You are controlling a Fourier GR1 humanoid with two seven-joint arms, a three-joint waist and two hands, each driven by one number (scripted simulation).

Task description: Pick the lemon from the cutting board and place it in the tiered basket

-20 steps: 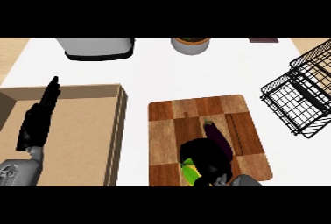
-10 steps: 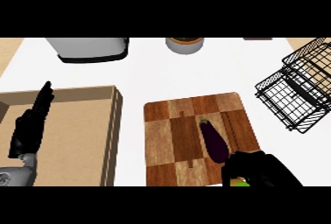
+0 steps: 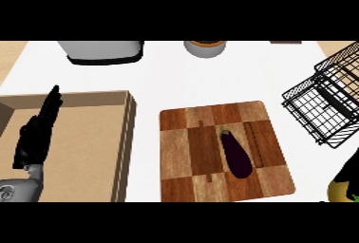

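The lemon (image 3: 338,191) shows as a yellow patch at the lower right edge of the head view, off the cutting board (image 3: 189,152) and to its right. My right hand (image 3: 350,172) is curled over it and hides most of it. The black wire tiered basket (image 3: 329,102) stands at the right edge, beyond the hand. A dark purple eggplant (image 3: 236,154) lies on the checkered wooden board. My left hand (image 3: 38,133) rests open at the left, fingers straight and pointing away, over a wooden tray.
A shallow wooden tray (image 3: 126,137) sits left of the board. At the back stand a grey appliance (image 3: 101,51) and a round jar (image 3: 206,48). White counter lies between the board and the basket.
My right hand has lifted the lemon off the board's near edge and carried it right, past the board's right side. The left hand has stayed still.
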